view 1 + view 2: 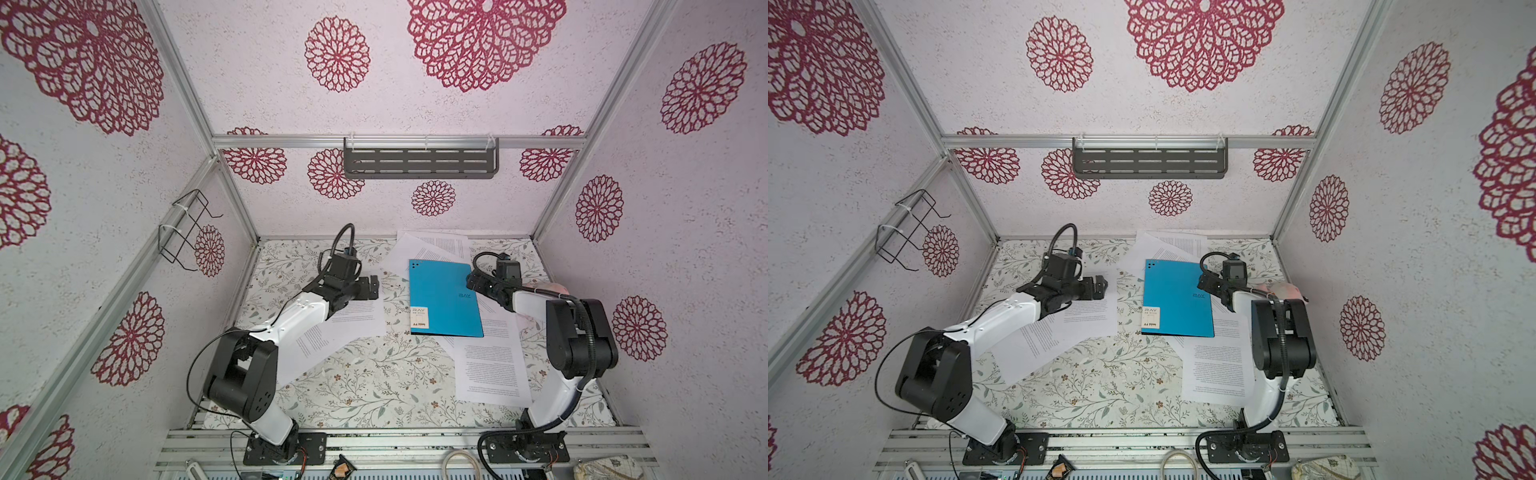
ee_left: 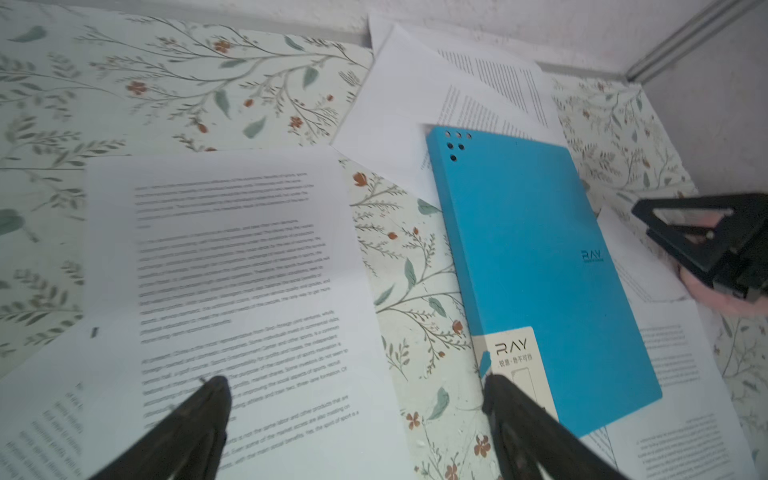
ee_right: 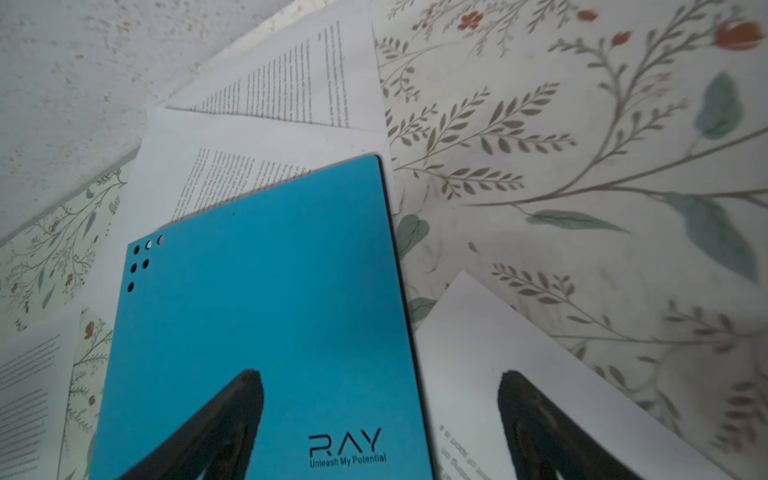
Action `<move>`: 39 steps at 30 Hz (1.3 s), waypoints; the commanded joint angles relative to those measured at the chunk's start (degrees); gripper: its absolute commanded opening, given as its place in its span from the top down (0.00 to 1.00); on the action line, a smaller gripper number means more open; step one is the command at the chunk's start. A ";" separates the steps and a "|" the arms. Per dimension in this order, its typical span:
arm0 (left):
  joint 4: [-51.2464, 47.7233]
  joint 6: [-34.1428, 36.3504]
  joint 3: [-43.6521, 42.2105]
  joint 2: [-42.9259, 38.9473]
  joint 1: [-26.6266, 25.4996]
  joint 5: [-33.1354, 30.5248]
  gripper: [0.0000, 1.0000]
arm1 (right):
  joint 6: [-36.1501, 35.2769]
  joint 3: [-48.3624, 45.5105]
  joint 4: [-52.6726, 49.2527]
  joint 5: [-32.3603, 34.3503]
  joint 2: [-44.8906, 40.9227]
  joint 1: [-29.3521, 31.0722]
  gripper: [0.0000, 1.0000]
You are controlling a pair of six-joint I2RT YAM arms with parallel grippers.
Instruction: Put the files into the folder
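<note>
Well, both pairs hang released and empty: the right jaws straddle the closed folder (image 1: 444,297) edge, and the left jaws hover beside it over scattered files (image 1: 361,320). Floral bench (image 1: 374,382), red-flowered walls (image 1: 415,104).

Right gripper (image 3: 380,380): jaws spread wide, one finger over the blue folder (image 3: 266,316), the other over a printed sheet (image 3: 469,332) just beside it. Ahead of the fingertips: two overlapping sheets (image 3: 266,124), the nearer partly under the folder's far edge, on a floral table (image 3: 582,166).
</note>
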 commanded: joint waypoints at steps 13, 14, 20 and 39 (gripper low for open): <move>31.88 46.78 -13.11 5.48 -24.75 -20.48 0.09 | 1.97 1.04 -8.31 -8.86 0.81 0.39 0.10; 33.02 48.26 -14.09 5.68 -26.46 -21.78 0.09 | 2.25 0.77 -8.89 -8.90 0.54 0.37 0.10; 42.45 54.88 -15.72 11.15 -32.91 -30.20 0.09 | 4.88 -5.76 -5.91 -10.97 -6.62 -0.45 0.07; 54.99 66.19 -11.03 26.77 -35.66 -41.06 0.33 | 7.30 -17.40 -4.80 -16.18 -23.48 -4.89 0.01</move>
